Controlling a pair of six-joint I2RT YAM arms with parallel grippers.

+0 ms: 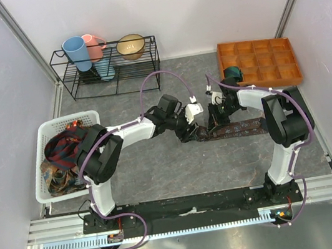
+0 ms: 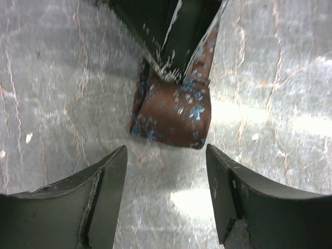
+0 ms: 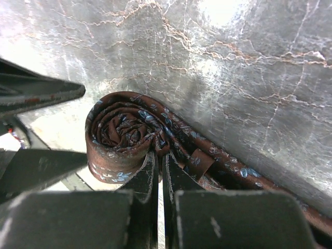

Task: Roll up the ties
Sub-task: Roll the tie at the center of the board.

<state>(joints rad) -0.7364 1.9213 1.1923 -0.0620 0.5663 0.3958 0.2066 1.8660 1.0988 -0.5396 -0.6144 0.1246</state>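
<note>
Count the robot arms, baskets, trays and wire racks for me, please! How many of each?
Robot arms: 2, the left arm and the right arm
White basket: 1
Orange tray: 1
Wire rack: 1
Total: 5

Bright overhead light, glare on the table (image 3: 223,10), left wrist view blurred

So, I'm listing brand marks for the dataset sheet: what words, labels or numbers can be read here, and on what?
No readable text in any view.
The tie: blue pattern only, no label showing.
The blue cup, white basket and orange tray: no print visible at this size.
</note>
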